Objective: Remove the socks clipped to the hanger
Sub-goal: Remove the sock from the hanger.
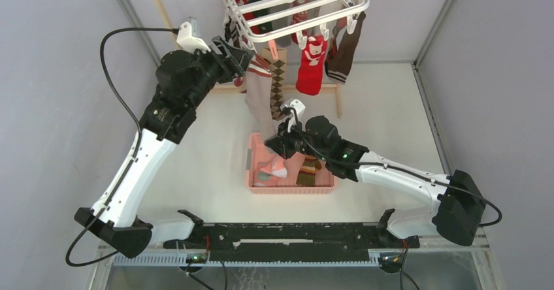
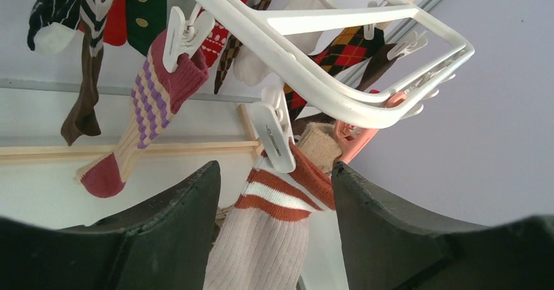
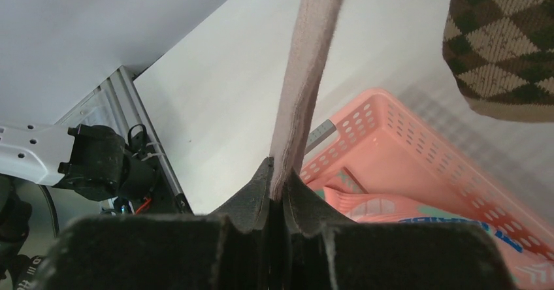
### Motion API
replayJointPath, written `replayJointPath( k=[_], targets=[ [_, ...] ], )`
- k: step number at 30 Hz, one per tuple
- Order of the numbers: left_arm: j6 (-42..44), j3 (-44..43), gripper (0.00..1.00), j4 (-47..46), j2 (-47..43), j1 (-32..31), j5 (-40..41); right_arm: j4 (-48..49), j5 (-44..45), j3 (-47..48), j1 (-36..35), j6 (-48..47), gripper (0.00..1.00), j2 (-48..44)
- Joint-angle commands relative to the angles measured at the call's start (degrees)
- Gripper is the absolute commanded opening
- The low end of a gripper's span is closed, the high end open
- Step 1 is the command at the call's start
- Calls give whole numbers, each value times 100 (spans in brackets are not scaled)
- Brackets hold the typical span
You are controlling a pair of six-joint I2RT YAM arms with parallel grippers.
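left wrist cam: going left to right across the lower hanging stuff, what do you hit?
dark brown sock → purple-striped sock with a red toe → cream sock with orange bands, under a white clip → pink clip

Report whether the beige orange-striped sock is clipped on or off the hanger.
Clipped on: a white clip pinches the sock at its cuff, under the hanger.

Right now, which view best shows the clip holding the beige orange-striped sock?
Left wrist: the clip sits close, biting the sock cuff. Top external shows the sock hanging, clip too small to tell. Right wrist shows only the sock's lower end in the right end effector.
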State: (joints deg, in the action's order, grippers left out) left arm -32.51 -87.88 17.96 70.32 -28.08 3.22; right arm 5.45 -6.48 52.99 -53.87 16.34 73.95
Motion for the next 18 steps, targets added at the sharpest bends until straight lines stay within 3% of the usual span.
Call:
replayJointPath(
  k=[1,9,18],
  targets=[
    [383,-136,66,-291,-110,50,89,60,-113,255,-85,-148,13,-33],
    [154,308,64,-570,-329,499,-277,-395,816,501,-409,-533,13,29],
    [114,358,63,-479,-415,579,-278,-1144,4443,1339,-1721,-1980,13,1022]
  ],
)
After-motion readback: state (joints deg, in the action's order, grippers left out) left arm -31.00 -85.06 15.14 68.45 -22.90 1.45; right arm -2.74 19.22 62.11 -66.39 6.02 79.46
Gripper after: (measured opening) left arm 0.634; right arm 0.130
